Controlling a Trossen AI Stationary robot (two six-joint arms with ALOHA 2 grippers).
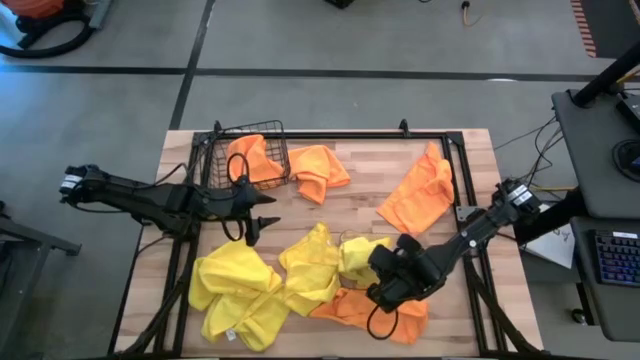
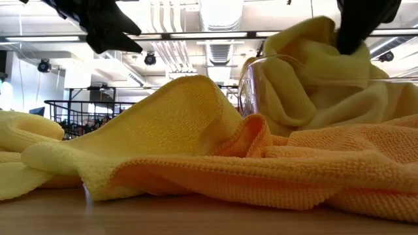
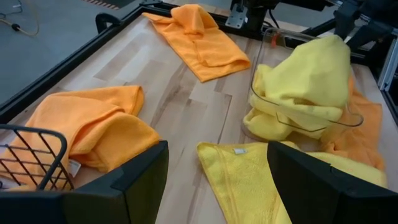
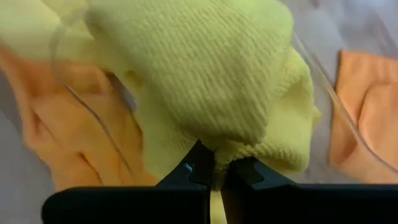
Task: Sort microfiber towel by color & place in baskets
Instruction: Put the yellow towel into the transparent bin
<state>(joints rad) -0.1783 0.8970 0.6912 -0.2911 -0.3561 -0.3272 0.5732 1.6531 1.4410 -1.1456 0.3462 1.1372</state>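
grey floor (image 1: 300,40), wooden table (image 1: 360,205), ceiling pipes (image 2: 176,16)

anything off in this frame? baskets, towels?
One oddity: an orange towel lies on the table beside the wire basket. The right gripper pinches a yellow towel over the clear bin.

The right hand (image 4: 217,171) pinches a yellow towel (image 4: 205,74) over the clear bin (image 4: 323,93), orange towels (image 4: 367,118) beside.
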